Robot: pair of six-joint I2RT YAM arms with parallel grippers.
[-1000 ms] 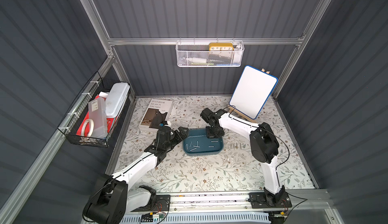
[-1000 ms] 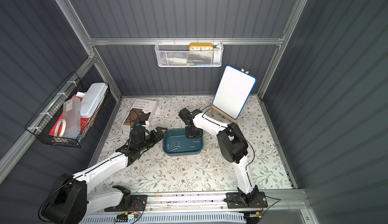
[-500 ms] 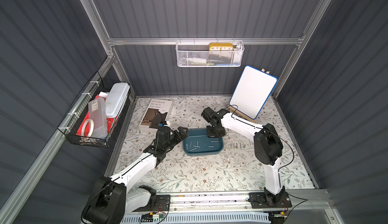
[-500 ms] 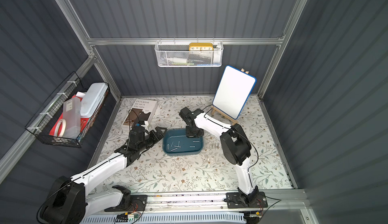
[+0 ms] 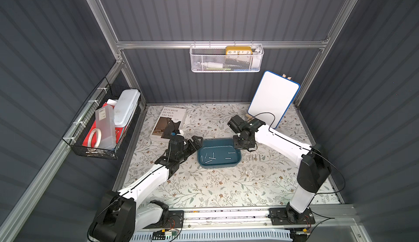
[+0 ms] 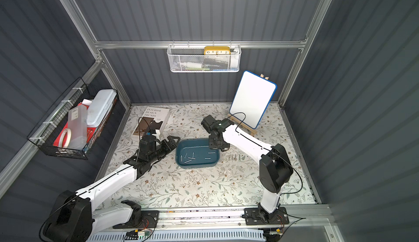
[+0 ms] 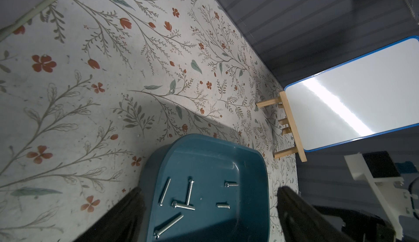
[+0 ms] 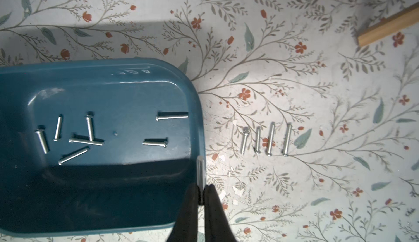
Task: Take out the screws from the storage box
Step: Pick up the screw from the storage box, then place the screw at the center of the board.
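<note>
The teal storage box (image 5: 201, 161) (image 6: 180, 159) sits mid-table on the floral mat. Several silvery screws (image 8: 86, 141) (image 7: 182, 205) lie loose on its floor. Several more screws (image 8: 265, 138) (image 5: 254, 157) (image 6: 233, 157) lie in a row on the mat just right of the box (image 8: 113, 93). My right gripper (image 8: 202, 187) (image 5: 240, 146) hangs over the box's right rim, shut on one screw (image 8: 201, 170) that sticks out past its tips. My left gripper (image 7: 210, 189) (image 5: 195, 142) is open at the box's left end (image 7: 215, 157), both fingers near its back corner.
A book (image 5: 169, 121) lies at the back left. A whiteboard on a wooden easel (image 5: 273, 99) stands at the back right, close behind my right arm. A black wire basket (image 5: 102, 125) hangs on the left wall and a white mesh basket (image 5: 226, 58) on the back wall.
My right gripper has shifted up and slightly right over the box's right end with the screw in it, and that arm's elbow swung right. The left arm has not moved.
</note>
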